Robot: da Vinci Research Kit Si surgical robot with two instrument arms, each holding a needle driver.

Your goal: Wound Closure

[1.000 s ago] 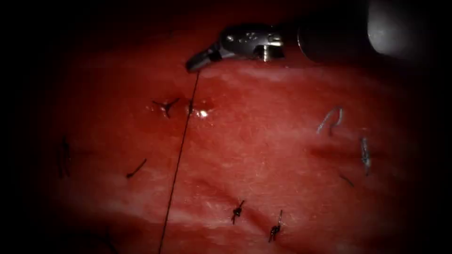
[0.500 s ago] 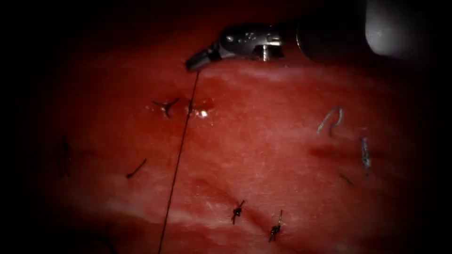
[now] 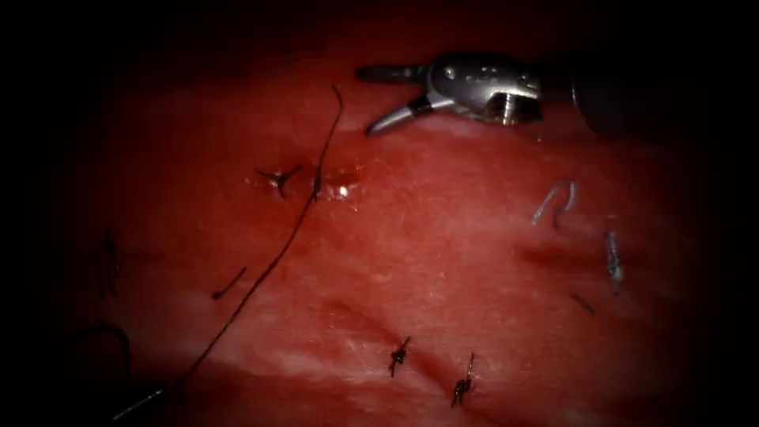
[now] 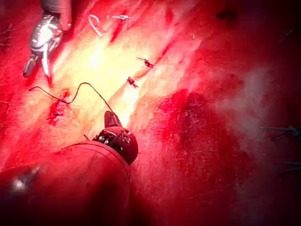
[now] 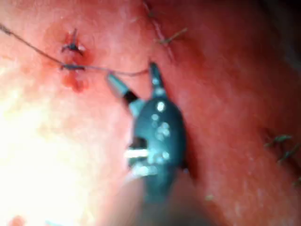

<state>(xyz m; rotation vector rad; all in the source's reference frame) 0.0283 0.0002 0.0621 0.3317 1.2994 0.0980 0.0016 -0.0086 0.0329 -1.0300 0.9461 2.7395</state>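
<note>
My right tool hovers over the far part of the tissue with its jaws wide open and nothing between them. The same open jaws stand just off the thread in the right wrist view. The dark thread has a loose curled end near those jaws. It passes through the tissue at a stitch point and trails slack toward the lower left. In the left wrist view my left tool is shut on the thread, and the right tool is farther off.
A tied stitch sits just left of the stitch point. Two more knots lie along the cut lower down. Cut thread ends lie at the left and the right. Red fluid wets the tissue.
The right tool's jaws opened and let go of the thread, and the tool drew back to the right. The thread, taut before, went slack and its lower part swung left.
</note>
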